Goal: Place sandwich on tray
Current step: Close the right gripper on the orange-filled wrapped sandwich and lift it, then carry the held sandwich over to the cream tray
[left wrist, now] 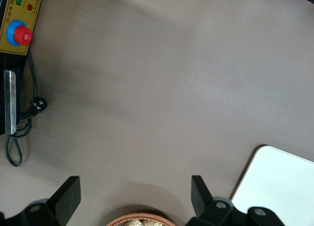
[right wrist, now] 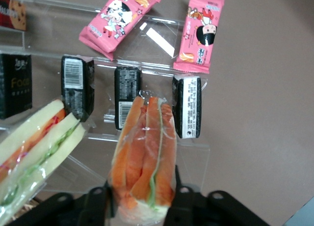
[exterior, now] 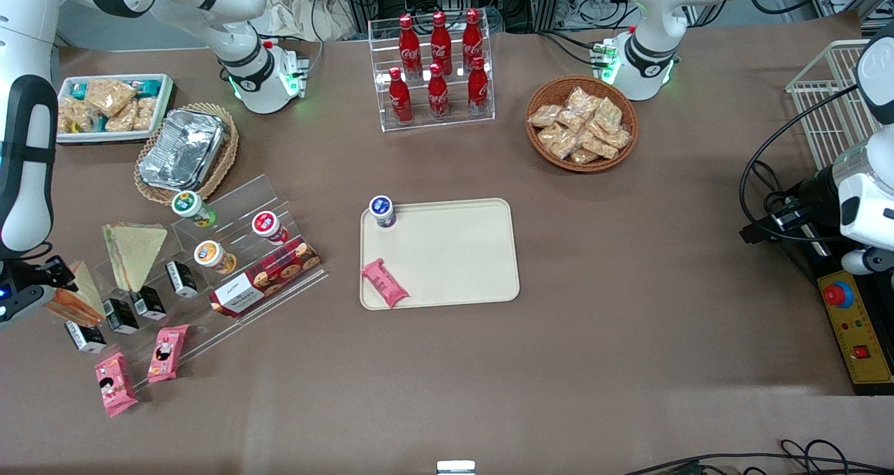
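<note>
The sandwich (exterior: pixel 73 299) is a clear-wrapped wedge with an orange-red filling edge, at the working arm's end of the table by the low end of a clear stand. My right gripper (exterior: pixel 28 286) is around it. In the right wrist view the gripper (right wrist: pixel 143 196) has one black finger on each side of the sandwich (right wrist: pixel 144 152), still closing on it. The cream tray (exterior: pixel 454 251) lies at the table's middle, well apart from the gripper, with a blue-lidded cup (exterior: pixel 382 211) and a pink packet (exterior: pixel 384 283) on it. A corner of the tray shows in the left wrist view (left wrist: pixel 284 186).
A paler sandwich (exterior: pixel 133 251) lies beside the orange-red one, also in the right wrist view (right wrist: pixel 34 152). The clear stepped stand (exterior: pixel 230 251) carries cups, black cartons (right wrist: pixel 126 96), a cookie box and pink packets (right wrist: pixel 201 29). A foil container (exterior: pixel 183 147), a cola rack (exterior: pixel 436 70) and a snack basket (exterior: pixel 581 122) stand farther from the camera.
</note>
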You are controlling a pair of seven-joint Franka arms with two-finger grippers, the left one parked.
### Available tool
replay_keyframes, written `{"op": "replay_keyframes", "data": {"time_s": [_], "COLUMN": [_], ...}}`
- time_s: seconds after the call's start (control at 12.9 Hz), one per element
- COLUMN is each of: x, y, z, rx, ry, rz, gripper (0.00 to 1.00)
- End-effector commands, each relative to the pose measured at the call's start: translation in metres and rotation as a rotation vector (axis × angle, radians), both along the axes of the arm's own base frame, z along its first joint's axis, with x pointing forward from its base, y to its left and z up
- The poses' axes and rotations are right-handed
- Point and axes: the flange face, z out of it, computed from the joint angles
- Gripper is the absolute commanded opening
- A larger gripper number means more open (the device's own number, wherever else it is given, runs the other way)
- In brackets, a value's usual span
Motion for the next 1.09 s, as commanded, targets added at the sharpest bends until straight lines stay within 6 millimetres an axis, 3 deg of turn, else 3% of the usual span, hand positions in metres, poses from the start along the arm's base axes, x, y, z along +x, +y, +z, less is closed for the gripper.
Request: {"op": "replay_keyframes", "data": {"time_s": [0.0, 0.31, 0.47, 0.7, 1.01], "x": [0.004, 0.011, 0.01, 0.006, -0.006], "y": [-0.001, 0.032, 0.083, 0.193, 0.361], "z": [0.024, 0.092, 0.122, 0.169, 0.172], "rx": [0.013, 0.06, 0.096, 0.122, 0.149], "ry": [-0.039, 0.031, 0.053, 0.015, 0.02], "rz": [0.057, 0.095, 0.161, 0.332, 0.508], "gripper": [0.0, 0.0, 0.0, 0.0, 0.0]}}
